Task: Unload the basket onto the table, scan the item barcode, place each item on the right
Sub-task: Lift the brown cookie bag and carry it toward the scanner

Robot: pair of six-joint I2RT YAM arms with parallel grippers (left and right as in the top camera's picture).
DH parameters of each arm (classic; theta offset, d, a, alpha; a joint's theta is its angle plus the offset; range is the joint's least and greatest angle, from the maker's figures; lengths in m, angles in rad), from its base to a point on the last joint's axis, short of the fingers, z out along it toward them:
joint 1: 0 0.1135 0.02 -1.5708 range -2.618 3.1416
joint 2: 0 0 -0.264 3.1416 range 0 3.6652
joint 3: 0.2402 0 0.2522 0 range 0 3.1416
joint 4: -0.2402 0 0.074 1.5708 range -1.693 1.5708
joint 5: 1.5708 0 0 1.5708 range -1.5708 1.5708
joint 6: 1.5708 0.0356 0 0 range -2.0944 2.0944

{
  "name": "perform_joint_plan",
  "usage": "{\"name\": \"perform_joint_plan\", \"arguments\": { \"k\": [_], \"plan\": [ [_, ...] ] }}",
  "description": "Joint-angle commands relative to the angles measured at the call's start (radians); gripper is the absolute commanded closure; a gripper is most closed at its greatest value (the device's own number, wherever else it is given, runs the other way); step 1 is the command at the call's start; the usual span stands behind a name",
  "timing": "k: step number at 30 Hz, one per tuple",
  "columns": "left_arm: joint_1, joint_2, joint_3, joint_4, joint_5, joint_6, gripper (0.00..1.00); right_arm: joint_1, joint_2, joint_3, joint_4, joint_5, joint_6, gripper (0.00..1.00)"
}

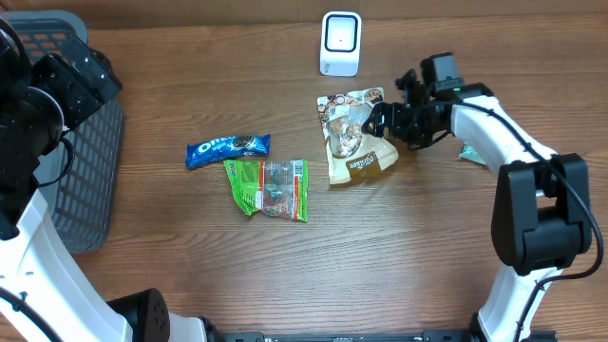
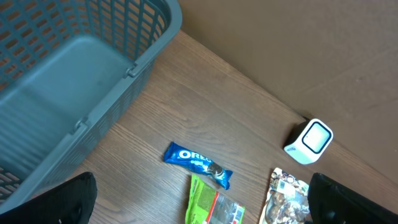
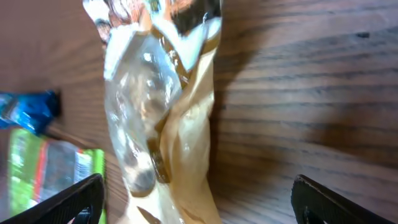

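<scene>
"OREO" in white letters on the blue wrapper (image 1: 228, 149), the only legible print.

This looks like a mock shop checkout set up at a robot test station, not a real store. A small white barcode scanner (image 1: 340, 43) stands at the back of a wood-grain desk (image 1: 427, 266). A grey-blue plastic shopping basket (image 1: 90, 171) sits at its left end. Three packaged snacks lie between them: a blue Oreo pack (image 1: 228, 148), a green packet (image 1: 269, 187) and a tan pouch (image 1: 353, 133). A left arm (image 1: 38, 237) and a right arm (image 1: 503, 133) flank the desk, and a plain brown wall (image 2: 298, 50) stands behind.
</scene>
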Motion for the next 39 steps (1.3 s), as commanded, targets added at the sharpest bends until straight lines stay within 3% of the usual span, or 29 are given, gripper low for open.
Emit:
{"name": "perform_joint_plan", "arguments": {
  "k": [1,4,9,12,16,19,22,30,39],
  "plan": [
    [0.005,-0.003,-0.002,-0.001,-0.010,0.012,0.00,0.029,-0.010,-0.032,0.053,-0.075,0.095,0.04],
    [0.005,-0.003,-0.002,-0.001,-0.010,0.012,0.00,0.053,0.003,-0.051,0.127,-0.072,0.150,0.04],
    [0.005,-0.003,-0.002,-0.001,-0.010,0.012,0.01,0.100,0.063,-0.053,0.162,0.122,0.472,0.07],
    [0.005,-0.003,-0.002,-0.001,-0.010,0.012,0.00,0.130,0.098,-0.053,0.178,0.183,0.560,0.24],
    [0.005,-0.003,-0.002,-0.001,-0.010,0.012,0.00,0.140,0.112,-0.053,0.192,0.190,0.557,0.67],
    [0.005,-0.003,-0.002,-0.001,-0.010,0.012,0.00,0.132,0.112,-0.052,0.196,0.181,0.499,0.80],
    [0.005,-0.003,-0.002,-0.001,-0.010,0.012,0.00,0.113,0.104,-0.048,0.200,0.112,0.414,0.83],
    [0.005,-0.003,-0.002,-0.001,-0.010,0.012,0.00,0.058,-0.013,0.016,0.182,-0.352,0.063,0.94],
    [0.005,-0.003,-0.002,-0.001,-0.010,0.012,0.00,0.052,-0.291,0.063,0.150,-0.390,0.052,0.96]
  ]
}}
